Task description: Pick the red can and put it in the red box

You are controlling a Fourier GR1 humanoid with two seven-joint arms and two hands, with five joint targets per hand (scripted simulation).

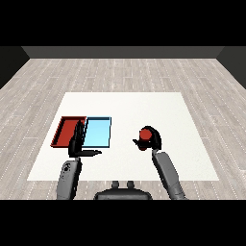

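My right hand (153,140) curled round red can (144,134), top tilted toward me; label unreadable. Left hand (77,143) hung relaxed, fingers straight.

Single head-height view, looking down and forward across the white table (125,103); both forearms enter from the lower corners.

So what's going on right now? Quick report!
Right hand curled round red can, right of the trays. Left hand open by red tray. Can not in tray yet. Blue tray between.
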